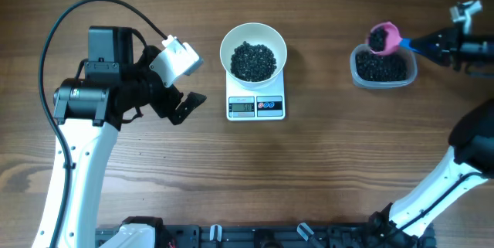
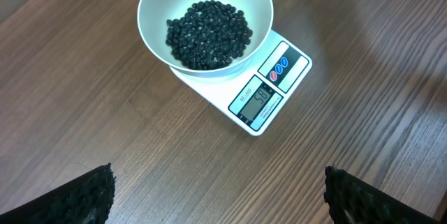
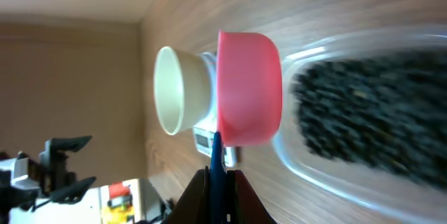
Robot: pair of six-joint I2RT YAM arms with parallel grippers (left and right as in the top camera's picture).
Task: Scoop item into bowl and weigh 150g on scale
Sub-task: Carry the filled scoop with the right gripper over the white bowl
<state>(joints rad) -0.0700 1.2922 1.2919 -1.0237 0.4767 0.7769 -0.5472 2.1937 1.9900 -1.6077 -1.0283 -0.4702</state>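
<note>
On the wood table (image 1: pixel 324 163), I see the L gripper (image 2: pixel 218 185) hovering left of the scale (image 1: pixel 256 107), jaws spread wide, nothing btwn them. R gripper (image 1: pixel 436 45), at the far right edge, is clamped tight on the blue handle of the scoop (image 1: pixel 384 37). Scale sits mid-table w/ the bowl (image 1: pixel 228 43) on its platform. Clear tub (image 1: pixel 356 76) is right of the scale, well apart. Scoop, pink, hangs over the tub's far rim — loaded. Beans (image 1: pixel 254 61): a dark heap in the bowl, more in the tub, some in the scoop.

A white bowl (image 1: pixel 229 50) of black beans (image 1: pixel 255 61) sits on the scale (image 1: pixel 256 96).
</note>
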